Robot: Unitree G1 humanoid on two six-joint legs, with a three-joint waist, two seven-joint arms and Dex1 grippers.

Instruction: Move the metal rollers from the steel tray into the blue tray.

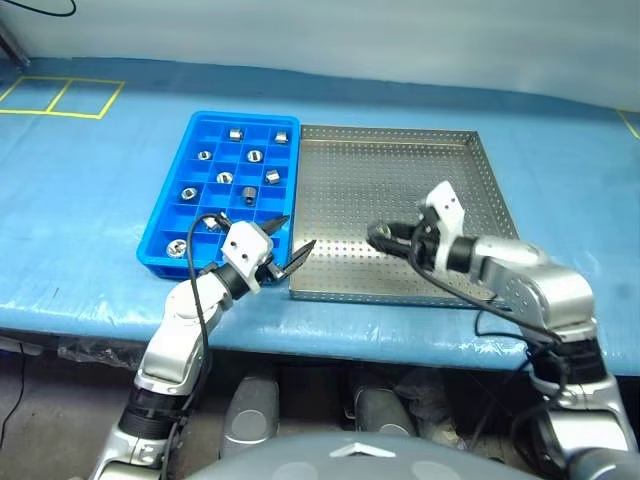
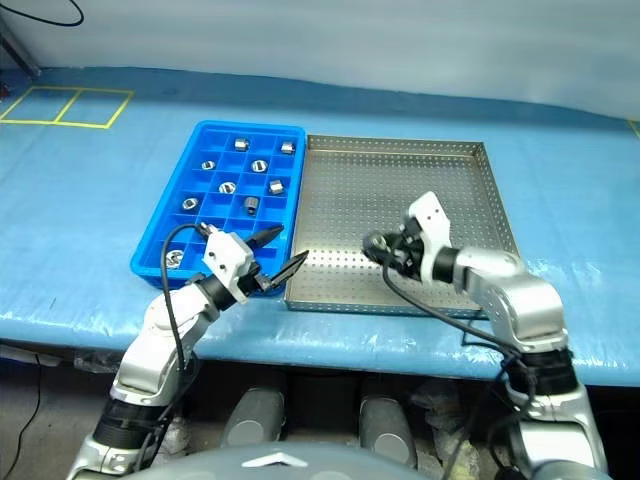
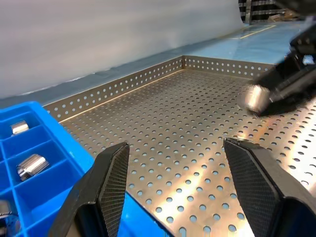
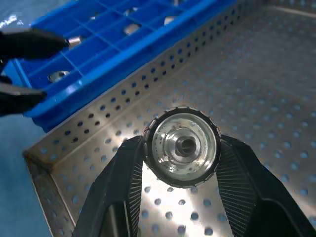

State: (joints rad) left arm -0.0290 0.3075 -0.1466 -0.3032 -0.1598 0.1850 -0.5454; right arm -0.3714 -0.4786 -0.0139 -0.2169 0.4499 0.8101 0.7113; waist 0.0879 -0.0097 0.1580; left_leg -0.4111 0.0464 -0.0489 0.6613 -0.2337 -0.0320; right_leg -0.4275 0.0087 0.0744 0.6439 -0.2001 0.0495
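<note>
Fingers of the right gripper (image 4: 181,148) clamp one shiny ridged metal roller (image 4: 182,147), central hole showing; left gripper (image 1: 284,245) fingers spread.

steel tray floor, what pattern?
Steel tray: grey metal with an even grid of round holes; right wrist view.

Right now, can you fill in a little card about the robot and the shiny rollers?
right gripper: shut on a metal roller, over the steel tray
left gripper: open, holding nothing, at the blue tray's near corner
blue tray: left of the steel tray, touching it; rollers already sit in several compartments
steel tray floor: no loose rollers visible
</note>
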